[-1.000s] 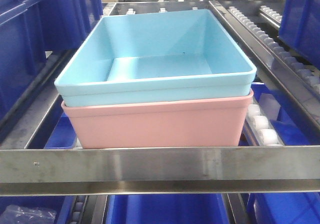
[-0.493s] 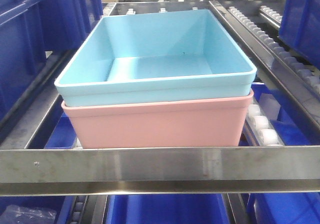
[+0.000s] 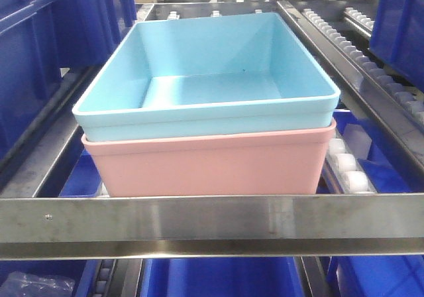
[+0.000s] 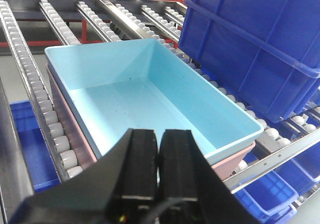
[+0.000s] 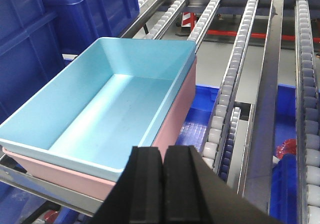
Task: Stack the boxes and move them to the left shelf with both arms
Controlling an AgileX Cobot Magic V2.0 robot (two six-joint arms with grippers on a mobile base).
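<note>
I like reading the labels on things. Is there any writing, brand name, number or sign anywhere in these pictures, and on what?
No readable text in any view.
Light blue tub: plain, no label.
Pink tub: plain, no label.
Steel front bar: bare metal, only a small screw.
Dark blue crates: no marking visible.
Red and white striped patch behind the rollers: stripes only, too small to show words.

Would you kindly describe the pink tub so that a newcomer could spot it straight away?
Find the steel shelf's front crossbar; just behind it sit two stacked tubs between dark blue crates. The pink tub is the lower one, with the light blue tub nested inside it. It is the only salmon-coloured thing there.
</note>
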